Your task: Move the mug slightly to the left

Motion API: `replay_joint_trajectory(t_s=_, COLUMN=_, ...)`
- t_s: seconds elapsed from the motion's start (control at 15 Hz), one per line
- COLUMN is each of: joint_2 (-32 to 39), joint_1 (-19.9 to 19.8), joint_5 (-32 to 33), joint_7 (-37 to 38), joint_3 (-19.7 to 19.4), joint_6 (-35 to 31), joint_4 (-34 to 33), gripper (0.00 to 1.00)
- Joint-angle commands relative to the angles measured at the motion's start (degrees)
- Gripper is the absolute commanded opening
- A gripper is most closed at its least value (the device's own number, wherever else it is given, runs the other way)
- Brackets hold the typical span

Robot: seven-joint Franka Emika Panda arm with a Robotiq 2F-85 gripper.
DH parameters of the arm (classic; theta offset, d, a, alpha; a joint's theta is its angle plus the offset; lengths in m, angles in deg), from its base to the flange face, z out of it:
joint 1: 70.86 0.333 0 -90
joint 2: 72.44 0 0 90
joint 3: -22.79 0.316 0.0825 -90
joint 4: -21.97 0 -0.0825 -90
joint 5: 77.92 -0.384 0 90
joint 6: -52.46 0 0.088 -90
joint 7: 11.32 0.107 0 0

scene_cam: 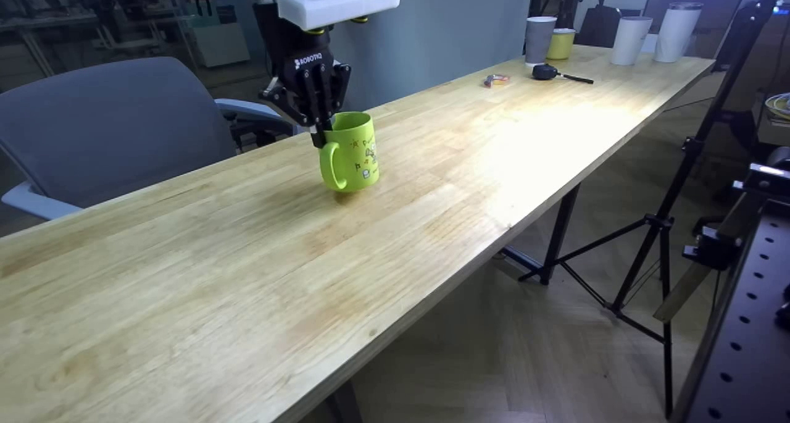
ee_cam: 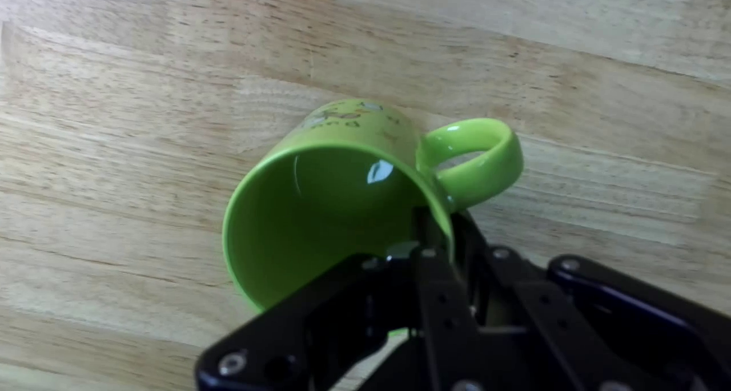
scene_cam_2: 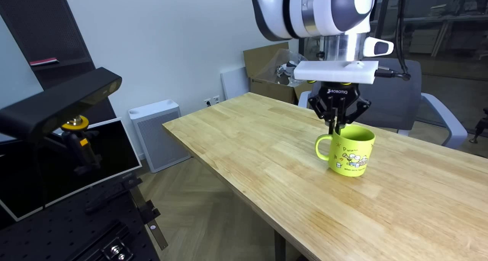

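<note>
In an exterior view, the lime-green mug [scene_cam: 359,154] is roughly upright at the desk [scene_cam: 247,256], its handle [scene_cam: 325,163] at 8 o'clock; whether the base touches the desk, I cannot tell. The gripper [scene_cam: 321,134] sits at 11 o'clock of the mug, closed on its wall. An office chair [scene_cam: 117,126] stands at 9 o'clock; well apart, towards 2 o'clock, are a grey cup [scene_cam: 539,37], a yellowish-green cup [scene_cam: 560,45], a white cup [scene_cam: 631,41] and a white tumbler [scene_cam: 677,34].

In an exterior view with a cardboard box [scene_cam_2: 268,86] at 10 o'clock of the mug, the handle points to 9 o'clock and cartoon figures [scene_cam_2: 354,160] show on the mug's side. The gripper holds the rim at 11 o'clock, near the handle.

In the wrist view, the gripper reaches in from 5 o'clock, its fingers [ee_cam: 424,226] pinching the mug's wall at 3 o'clock of the rim, one inside, one outside. The handle juts out at 2 o'clock.
</note>
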Motion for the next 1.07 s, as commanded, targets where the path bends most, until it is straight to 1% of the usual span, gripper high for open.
replay_joint_trajectory(t_s=0.0, joint_2=0.1, joint_1=1.5, joint_5=3.0, joint_7=3.9, joint_3=-1.1, joint_6=0.5, joint_4=0.0, gripper=0.03)
replay_joint_trajectory(t_s=0.73, joint_2=2.0, joint_1=2.5, joint_5=5.5, joint_7=6.6, joint_3=-2.6, joint_6=0.3, joint_4=-0.1, gripper=0.03)
replay_joint_trajectory(t_s=0.8, joint_2=2.0, joint_1=2.5, joint_5=5.6, joint_7=6.8, joint_3=-2.7, joint_6=0.4, joint_4=-0.2, gripper=0.36)
replay_joint_trajectory(t_s=0.87, joint_2=2.1, joint_1=2.5, joint_5=5.8, joint_7=7.0, joint_3=-2.9, joint_6=0.5, joint_4=-0.3, gripper=0.36)
replay_joint_trajectory(t_s=1.0, joint_2=2.2, joint_1=2.5, joint_5=6.0, joint_7=7.4, joint_3=-3.2, joint_6=0.8, joint_4=-0.4, gripper=0.49)
